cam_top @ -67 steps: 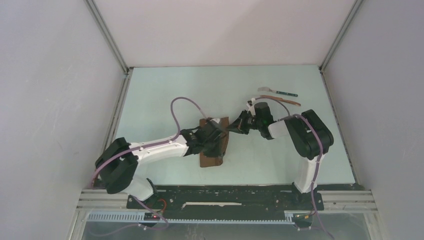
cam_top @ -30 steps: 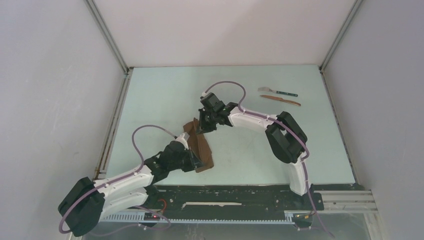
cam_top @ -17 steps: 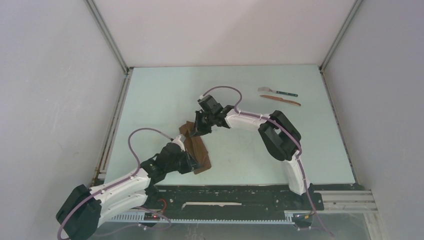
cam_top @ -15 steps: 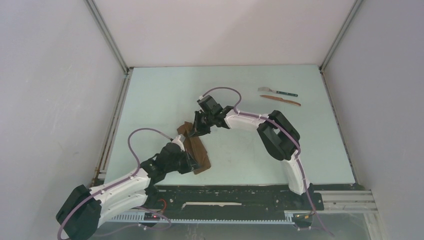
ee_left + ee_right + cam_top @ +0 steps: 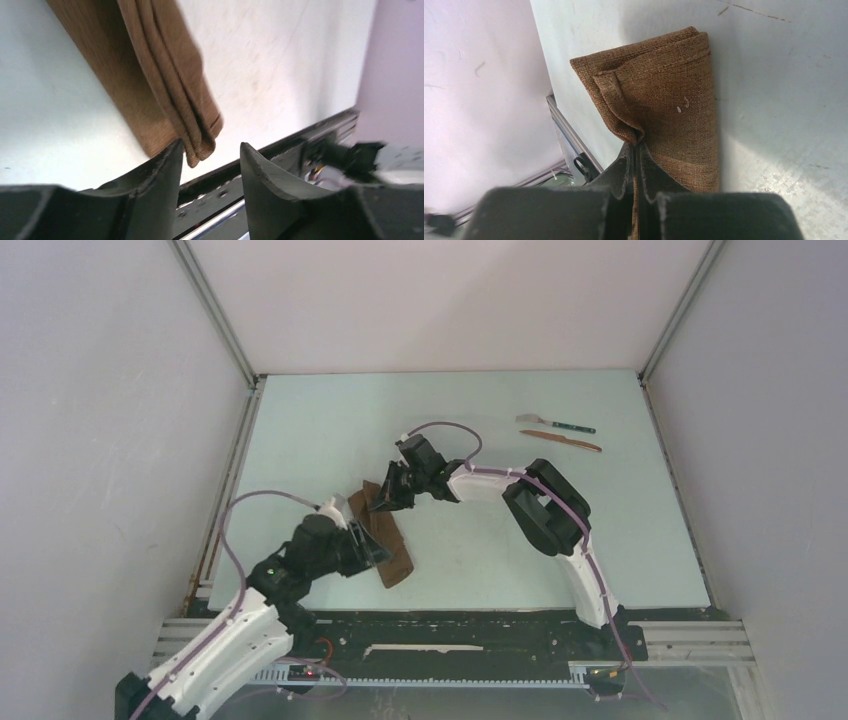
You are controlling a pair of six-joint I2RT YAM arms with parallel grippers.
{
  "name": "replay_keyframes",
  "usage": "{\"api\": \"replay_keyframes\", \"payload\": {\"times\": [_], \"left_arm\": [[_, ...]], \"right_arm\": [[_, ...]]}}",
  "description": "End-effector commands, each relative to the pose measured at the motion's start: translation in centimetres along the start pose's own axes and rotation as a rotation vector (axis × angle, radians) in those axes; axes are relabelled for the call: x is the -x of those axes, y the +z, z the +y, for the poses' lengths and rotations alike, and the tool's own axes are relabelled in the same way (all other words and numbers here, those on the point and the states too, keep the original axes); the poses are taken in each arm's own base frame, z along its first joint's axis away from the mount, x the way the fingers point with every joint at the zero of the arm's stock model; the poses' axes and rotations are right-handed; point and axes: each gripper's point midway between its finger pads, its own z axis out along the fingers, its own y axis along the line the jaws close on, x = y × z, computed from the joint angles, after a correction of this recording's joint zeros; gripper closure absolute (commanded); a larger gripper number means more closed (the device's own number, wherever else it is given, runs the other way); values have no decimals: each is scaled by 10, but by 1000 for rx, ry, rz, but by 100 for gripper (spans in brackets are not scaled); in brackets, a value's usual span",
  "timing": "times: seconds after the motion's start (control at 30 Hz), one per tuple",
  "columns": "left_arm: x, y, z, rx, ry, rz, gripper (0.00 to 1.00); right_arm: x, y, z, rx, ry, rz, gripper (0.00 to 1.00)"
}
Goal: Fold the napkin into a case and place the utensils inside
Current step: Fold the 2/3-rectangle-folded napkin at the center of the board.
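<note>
My right pincer (image 5: 636, 146) is pressed together on a raised fold of the napkin (image 5: 674, 95), which lies as a narrow folded strip just ahead of its tips. My left pincer (image 5: 210, 149) is spread, with the strip's end between its tips, ungripped. The cloth looks light, soft and coarse; layers will likely slip. Best hold: folded edge, all layers. The utensils (image 5: 560, 432) lie well beyond my right pincer.
</note>
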Motion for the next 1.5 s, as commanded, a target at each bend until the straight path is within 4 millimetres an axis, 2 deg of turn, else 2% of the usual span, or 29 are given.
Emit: {"api": "replay_keyframes", "payload": {"times": [0.0,0.1,0.23,0.27,0.33,0.43,0.5,0.7,0.97,1.1,1.27,1.37,1.43,1.47], "left_arm": [[44,-35,4,103,-29,-142,47],[60,-35,12,118,-125,-188,44],[84,-25,35,151,-274,-274,43],[89,-18,44,166,-314,-287,44],[96,-7,61,190,-396,-300,53],[112,9,73,198,-439,-320,61],[117,19,77,208,-451,-315,62],[120,40,88,229,-475,-276,67],[121,49,94,253,-455,-238,72],[123,45,91,249,-430,-251,73],[125,25,80,245,-384,-273,66],[135,9,63,218,-345,-280,50],[150,0,49,191,-296,-312,41],[158,-4,47,205,-276,-328,31]], "right_arm": [[6,1,11,63,2,-21,100],[2,1,11,67,-6,-12,100],[-4,1,8,65,-36,3,100],[-7,1,8,67,-43,12,100],[-11,2,6,58,-56,19,100],[-17,0,6,63,-86,30,100],[-19,0,7,73,-95,41,100],[-29,9,10,113,-86,60,100],[-38,16,16,141,-56,54,100],[-37,23,2,96,-38,28,100],[-41,28,-8,78,-39,14,100],[-41,27,-12,58,-58,9,100],[-40,27,-14,49,-67,4,100],[-40,27,-13,49,-72,2,100]]}}
